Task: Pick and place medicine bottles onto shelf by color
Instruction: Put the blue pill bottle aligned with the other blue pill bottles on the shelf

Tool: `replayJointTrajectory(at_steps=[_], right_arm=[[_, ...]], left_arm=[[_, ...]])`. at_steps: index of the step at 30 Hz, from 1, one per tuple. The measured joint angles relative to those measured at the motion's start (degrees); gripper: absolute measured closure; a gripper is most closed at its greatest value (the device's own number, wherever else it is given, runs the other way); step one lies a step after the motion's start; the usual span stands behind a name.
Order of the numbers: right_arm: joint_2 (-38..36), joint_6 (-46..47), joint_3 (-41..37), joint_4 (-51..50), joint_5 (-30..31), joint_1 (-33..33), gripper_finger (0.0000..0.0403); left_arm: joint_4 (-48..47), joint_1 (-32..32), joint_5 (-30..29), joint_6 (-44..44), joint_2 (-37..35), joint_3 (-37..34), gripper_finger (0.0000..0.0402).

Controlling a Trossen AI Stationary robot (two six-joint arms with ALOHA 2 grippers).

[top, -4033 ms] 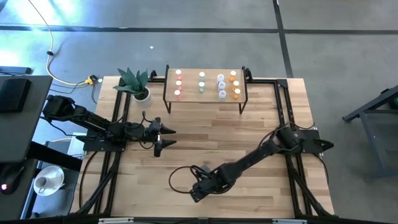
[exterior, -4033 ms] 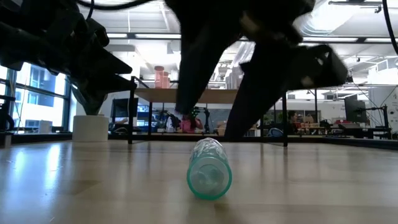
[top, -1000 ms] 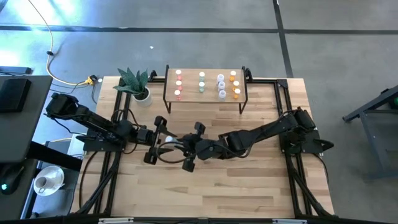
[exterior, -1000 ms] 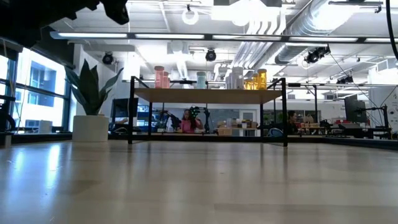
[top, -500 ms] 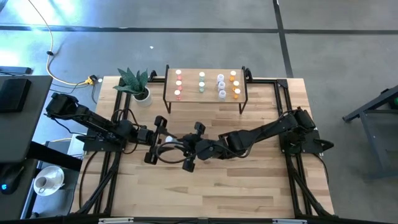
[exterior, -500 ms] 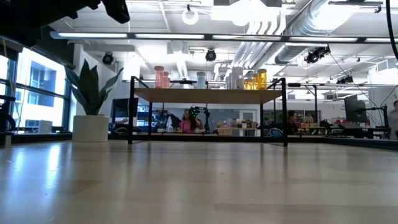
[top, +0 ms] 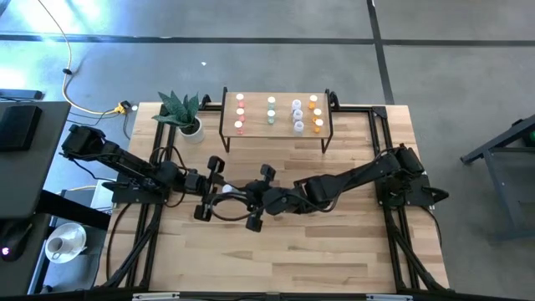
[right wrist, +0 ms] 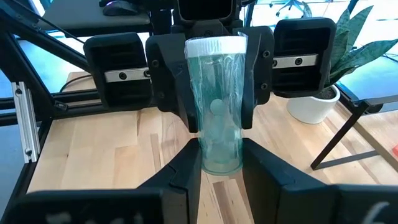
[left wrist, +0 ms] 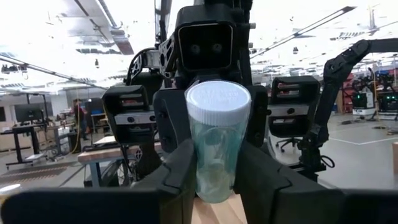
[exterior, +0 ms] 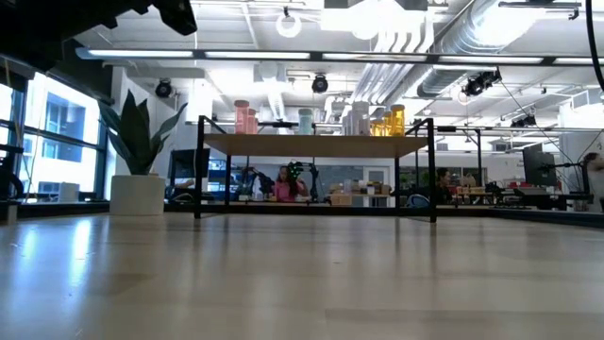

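Above the desk (top: 351, 251), the green bottle (left wrist: 217, 140) is mid-handover, jaws of the left gripper (top: 224, 191) and right gripper (top: 236, 194) both clamped on it; the right should release before shelving on the shelf (top: 276, 127).

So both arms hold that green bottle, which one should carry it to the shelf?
Probably left: its jaws grip the translucent green bottle near the base, and the low wooden shelf lies nearer that side.

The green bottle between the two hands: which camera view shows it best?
The right wrist view: the green bottle fills the middle, gripped at both ends by the right hand and the left hand. The left wrist view shows its white cap nearest. From above it is a pale speck; the low view misses it.
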Motion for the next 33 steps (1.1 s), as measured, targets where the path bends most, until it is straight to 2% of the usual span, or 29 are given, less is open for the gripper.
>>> replayJointTrajectory(at_steps=[6,11,16,21,24,27,30,33], right_arm=[[0.13,-1.20,0.00,-1.36,-0.99,-0.01,0.0312],[0.11,-0.76,0.02,-5.55,-2.27,-0.02,0.0262],[0.11,4.07,0.07,-15.04,-5.35,0.01,0.0206],[0.11,5.37,0.07,-29.46,-10.97,0.01,0.0182],[0.11,7.46,0.07,-37.45,-8.14,-0.13,0.0182],[0.11,7.46,0.07,-40.61,-0.79,-0.72,0.0186],[0.10,3.84,0.07,-38.34,5.48,-1.69,0.0189],[0.09,-2.35,0.07,-31.52,3.96,-2.90,0.0190]], left_arm=[[-3.02,-0.02,-0.06,-0.58,-0.07,0.05,0.0316],[-6.91,0.00,-1.04,-3.43,0.07,-0.02,0.0316],[-12.09,-0.53,-5.29,-5.26,0.04,-0.02,0.0316],[-21.10,-2.34,-9.16,-8.69,0.02,-0.02,0.0316],[-26.11,-3.69,-11.50,-10.69,0.02,-0.02,0.0316],[-30.58,-5.01,-14.13,-11.10,0.02,-0.02,0.0316],[-32.58,-6.05,-17.61,-11.04,0.02,-0.02,0.0316],[-33.43,-6.47,-20.54,-11.02,0.02,-0.02,0.0316]])
